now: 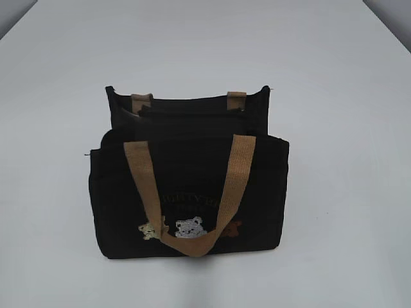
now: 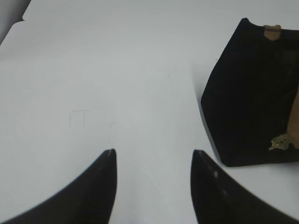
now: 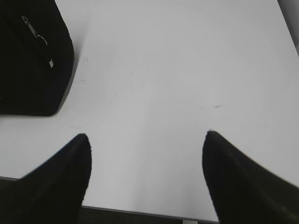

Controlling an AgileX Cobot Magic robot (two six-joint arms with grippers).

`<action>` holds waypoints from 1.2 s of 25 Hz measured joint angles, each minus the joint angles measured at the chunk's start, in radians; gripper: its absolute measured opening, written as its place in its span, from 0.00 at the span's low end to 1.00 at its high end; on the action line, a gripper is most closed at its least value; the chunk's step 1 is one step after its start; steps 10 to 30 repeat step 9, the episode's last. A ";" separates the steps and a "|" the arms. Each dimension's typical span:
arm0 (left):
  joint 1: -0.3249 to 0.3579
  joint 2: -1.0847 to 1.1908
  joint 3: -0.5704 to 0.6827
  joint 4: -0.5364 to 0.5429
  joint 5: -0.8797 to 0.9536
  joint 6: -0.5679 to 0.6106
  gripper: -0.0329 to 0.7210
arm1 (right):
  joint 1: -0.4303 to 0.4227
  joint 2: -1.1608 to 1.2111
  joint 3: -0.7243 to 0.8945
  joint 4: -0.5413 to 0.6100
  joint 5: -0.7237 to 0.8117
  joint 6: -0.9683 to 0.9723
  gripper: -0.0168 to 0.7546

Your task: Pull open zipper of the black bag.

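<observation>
Plain white worktop (image 1: 58, 77) fills every view, matte and bare around the one thing on it. Left of the black bag (image 1: 189, 186), the left gripper (image 2: 153, 161) hangs well above the white surface with its two dark fingers moderately apart and nothing between them; the bag's near end panel sits off to its right, well apart from the fingertips.

Standing upright at the middle of the worktop, the black bag is a small boxy fabric tote. Its long axis runs left to right across the exterior view, with the broad front panel facing that camera. A tan webbing handle (image 1: 192, 192) droops down over the front in a U, and the stubs of a second handle (image 1: 141, 100) show at the back edge. Three small embroidered bears (image 1: 190, 228) sit low on the front under faint lettering. The top looks slack and folded, and the zipper line itself cannot be made out there. In the right wrist view a small silver pull (image 3: 35, 30) lies on the bag's end panel.

Right of the bag, the right gripper (image 3: 147, 142) hovers with its fingers spread wide and empty, the bag's corner up to its left.
</observation>
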 joint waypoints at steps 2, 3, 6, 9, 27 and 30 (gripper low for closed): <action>0.000 0.000 0.000 0.000 0.000 0.000 0.56 | 0.000 0.000 0.000 0.000 0.000 0.000 0.76; 0.000 0.000 0.000 0.000 0.000 0.000 0.56 | 0.000 0.000 0.000 0.000 0.000 0.000 0.76; 0.000 0.000 0.000 0.000 0.000 0.000 0.56 | 0.000 0.000 0.000 0.000 0.000 0.000 0.76; 0.000 0.000 0.000 0.000 0.000 0.000 0.56 | 0.000 0.000 0.000 0.000 0.000 0.000 0.76; 0.000 0.000 0.000 0.000 0.000 0.000 0.56 | 0.000 0.000 0.000 0.000 0.000 0.000 0.76; 0.000 0.000 0.000 0.000 0.000 0.000 0.56 | 0.000 0.000 0.000 0.000 0.000 0.000 0.76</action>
